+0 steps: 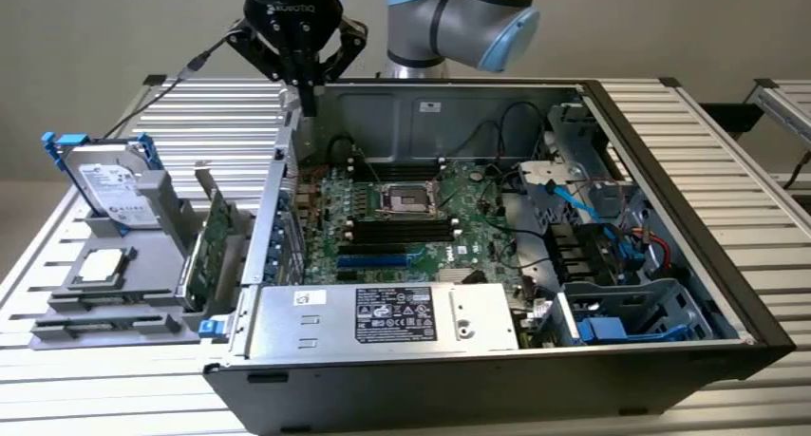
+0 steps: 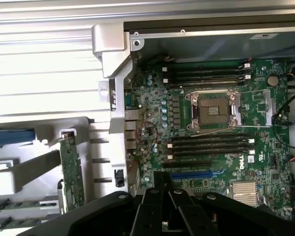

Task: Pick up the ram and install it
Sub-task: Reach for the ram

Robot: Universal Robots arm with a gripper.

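Slim black gripper [image 1: 307, 104], pinched; ribbed silvery table [image 1: 709, 132]

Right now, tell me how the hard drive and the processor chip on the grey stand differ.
The hard drive stands on edge; the processor chip lies flat. The hard drive is the larger, a rectangle with blue rails; the processor chip is a small silver square. Both sit on the grey stand beside the computer case.
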